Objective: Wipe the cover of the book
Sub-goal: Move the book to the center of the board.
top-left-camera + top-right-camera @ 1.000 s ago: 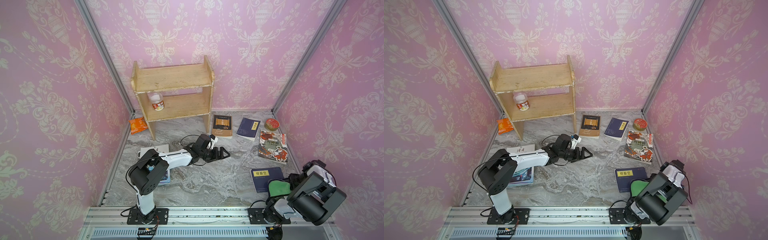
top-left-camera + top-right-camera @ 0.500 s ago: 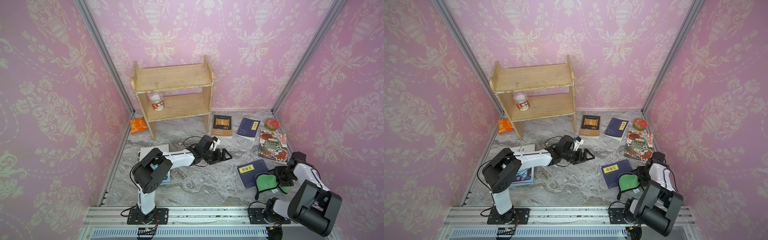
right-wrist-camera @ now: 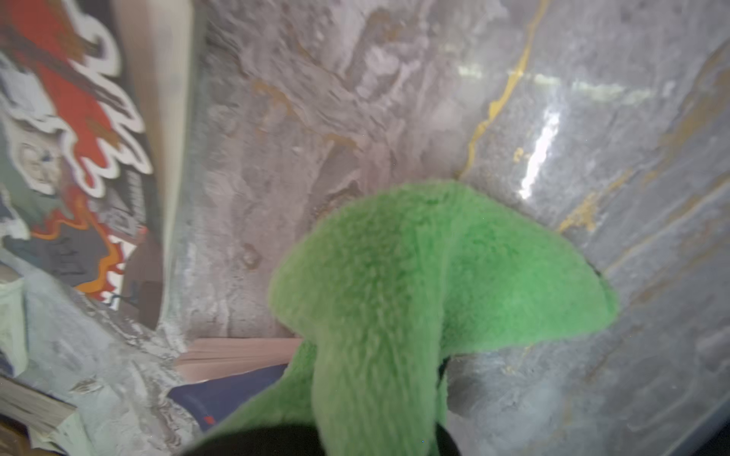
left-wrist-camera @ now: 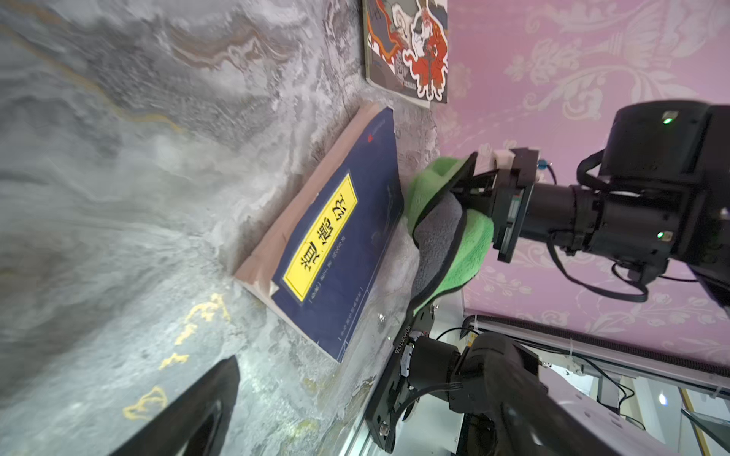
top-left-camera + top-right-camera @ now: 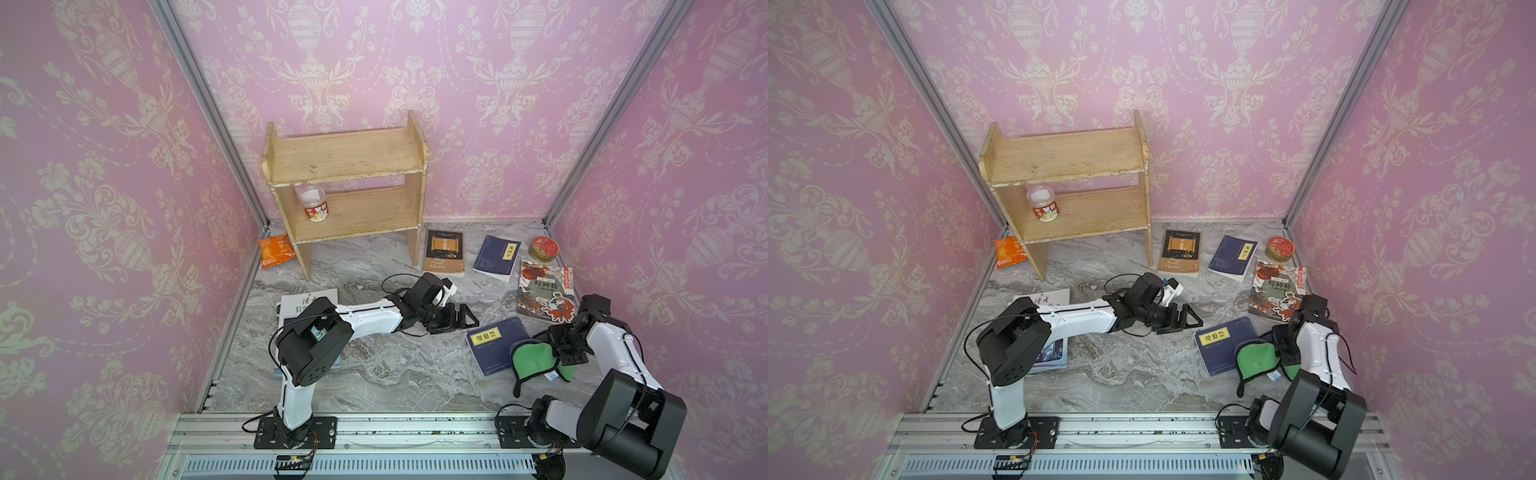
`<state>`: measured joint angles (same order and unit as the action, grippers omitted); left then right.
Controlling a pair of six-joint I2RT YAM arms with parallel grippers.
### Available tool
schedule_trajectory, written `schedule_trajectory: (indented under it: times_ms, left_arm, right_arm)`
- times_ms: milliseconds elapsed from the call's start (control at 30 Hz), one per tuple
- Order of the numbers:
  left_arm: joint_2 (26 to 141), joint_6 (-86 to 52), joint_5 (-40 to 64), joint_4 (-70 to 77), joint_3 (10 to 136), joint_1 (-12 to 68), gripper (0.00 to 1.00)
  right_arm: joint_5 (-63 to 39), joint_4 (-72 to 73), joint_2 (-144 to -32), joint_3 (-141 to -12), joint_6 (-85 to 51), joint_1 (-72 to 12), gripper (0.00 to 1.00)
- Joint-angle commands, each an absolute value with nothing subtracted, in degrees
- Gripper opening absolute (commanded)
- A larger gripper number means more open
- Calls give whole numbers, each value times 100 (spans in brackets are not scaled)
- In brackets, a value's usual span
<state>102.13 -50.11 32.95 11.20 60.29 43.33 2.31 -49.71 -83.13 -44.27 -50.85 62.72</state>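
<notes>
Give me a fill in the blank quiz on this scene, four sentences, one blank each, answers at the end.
1. The cloth pinched in the shut right gripper is mostly ____.
2. The navy book nearest that cloth carries a ____ title label.
3. The left gripper is ____ and holds nothing.
4. The jar stands on the wooden shelf's ____ board.

Answers: green; yellow; open; lower
</notes>
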Motion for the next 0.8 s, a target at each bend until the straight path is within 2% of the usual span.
schedule_trajectory:
  times_ms: [0, 133, 267, 467, 667, 767]
  left_arm:
    - [10343, -5077, 3471, 1230, 6146, 4368, 99]
    - [10447, -5251, 3513, 1372, 6127, 4370, 99]
    - [10573, -5433, 3637, 1425, 6198, 4400, 99]
    - [10743, -5451, 3724, 1202, 6390, 4589, 99]
    - [11083, -5117, 3876, 337, 6963, 5026, 99]
    - [11180, -4943, 3768, -110, 7106, 5165, 99]
  right_arm:
    - [-62, -4302, -8486, -4125, -4870, 6071, 0]
    - [-125, -4227, -8103, -3818, -4859, 5405, 0]
    - [-623, -4102, -7696, -3480, -5209, 4706, 0]
    - [-964, -4123, -7058, -3316, -6066, 3132, 0]
    - [-109, -4534, -6880, -4158, -5335, 3024, 0]
    - [-427, -4100, -7163, -4319, -4808, 3018, 0]
